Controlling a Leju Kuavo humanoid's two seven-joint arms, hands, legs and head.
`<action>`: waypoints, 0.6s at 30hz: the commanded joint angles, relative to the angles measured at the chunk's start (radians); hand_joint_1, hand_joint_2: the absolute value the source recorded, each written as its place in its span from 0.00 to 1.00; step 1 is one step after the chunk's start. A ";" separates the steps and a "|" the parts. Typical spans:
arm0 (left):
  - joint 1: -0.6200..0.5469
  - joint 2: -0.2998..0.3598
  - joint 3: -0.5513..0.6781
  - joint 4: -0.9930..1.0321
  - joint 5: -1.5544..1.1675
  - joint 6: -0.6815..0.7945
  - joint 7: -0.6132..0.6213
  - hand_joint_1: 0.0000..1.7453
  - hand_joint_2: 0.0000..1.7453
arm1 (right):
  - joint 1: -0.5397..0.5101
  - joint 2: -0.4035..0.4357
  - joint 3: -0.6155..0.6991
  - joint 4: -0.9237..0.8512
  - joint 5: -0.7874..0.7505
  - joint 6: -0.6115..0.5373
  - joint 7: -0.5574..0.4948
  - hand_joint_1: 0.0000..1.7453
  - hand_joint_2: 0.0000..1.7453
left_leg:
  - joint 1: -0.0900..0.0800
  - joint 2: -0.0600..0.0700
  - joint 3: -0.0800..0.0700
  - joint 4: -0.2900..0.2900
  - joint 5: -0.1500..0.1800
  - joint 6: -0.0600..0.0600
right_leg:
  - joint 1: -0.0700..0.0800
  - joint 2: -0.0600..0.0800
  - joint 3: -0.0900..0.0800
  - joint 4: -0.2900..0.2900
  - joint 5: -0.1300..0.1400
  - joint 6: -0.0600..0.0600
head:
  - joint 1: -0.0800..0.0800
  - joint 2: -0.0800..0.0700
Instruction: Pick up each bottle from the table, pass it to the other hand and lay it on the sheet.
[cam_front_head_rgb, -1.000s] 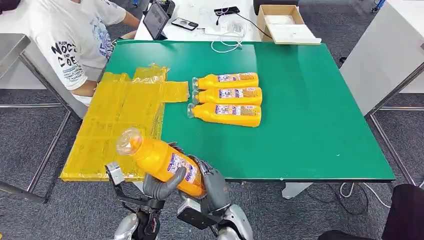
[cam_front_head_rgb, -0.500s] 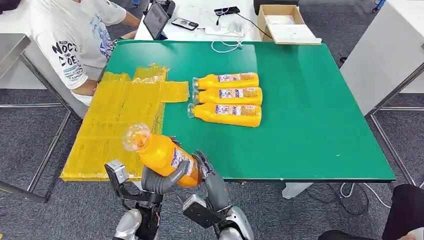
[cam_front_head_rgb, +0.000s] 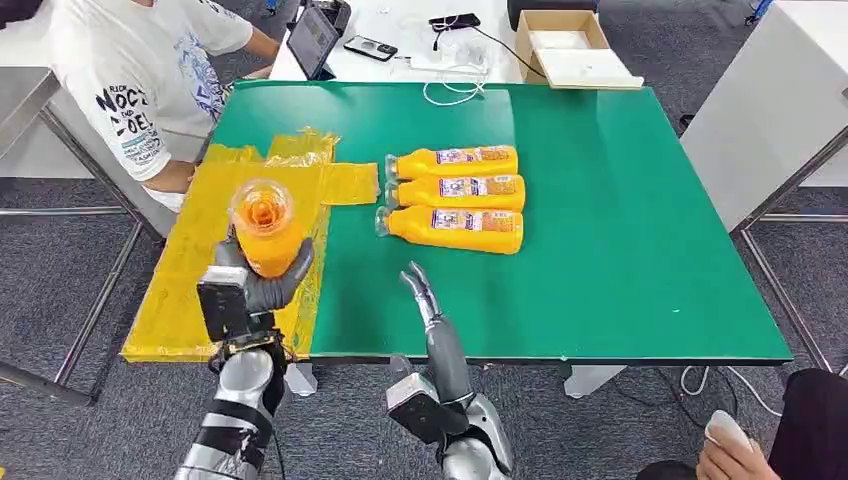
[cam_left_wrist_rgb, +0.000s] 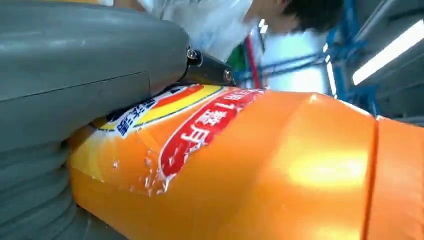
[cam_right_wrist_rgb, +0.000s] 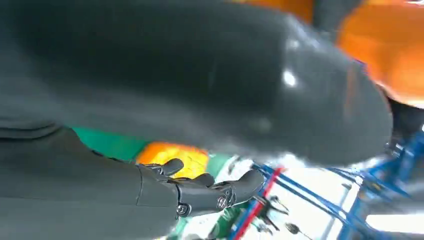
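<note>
The left hand grips one orange bottle around its lower body and holds it upright above the yellow sheet, with the clear cap end turned to the camera. In the left wrist view this bottle is smooth, glossy plastic full of orange liquid; its label has a red band with white Chinese characters, which I cannot read surely. The right hand holds nothing; its dark fingers are straight and apart, over the near edge of the green table.

The sheet is thin, wrinkled, shiny film and covers the left edge of the table down to the near left corner. Three more bottles lie on their sides near the middle of the table, side by side and touching, caps toward the sheet, each with a white and blue label.

Beyond the far edge stands an open cardboard box with white sheets inside. A person in a white printed shirt sits at the far left corner.
</note>
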 joint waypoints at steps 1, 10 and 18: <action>-0.106 0.040 0.061 0.167 -0.013 0.010 -0.005 1.00 1.00 | -0.016 -0.020 0.001 -0.028 -0.007 -0.004 -0.002 0.00 0.00 | 0.000 0.001 0.005 -0.001 -0.001 0.001 | 0.000 -0.001 0.005 -0.001 -0.001 -0.002 | 0.000 0.000; -0.300 0.155 0.203 0.524 -0.649 0.213 0.201 1.00 1.00 | -0.001 -0.013 -0.023 -0.169 -0.116 -0.115 -0.060 0.00 0.00 | 0.000 0.002 0.005 -0.001 -0.001 0.000 | 0.001 0.001 0.004 0.000 -0.001 -0.003 | 0.000 0.000; -0.450 0.278 0.091 0.844 -1.091 0.144 0.505 1.00 1.00 | 0.000 -0.006 -0.062 -0.224 -0.186 -0.123 -0.078 0.00 0.00 | 0.000 0.003 0.005 0.000 -0.001 0.000 | 0.001 0.000 0.003 0.000 -0.001 -0.002 | 0.000 0.000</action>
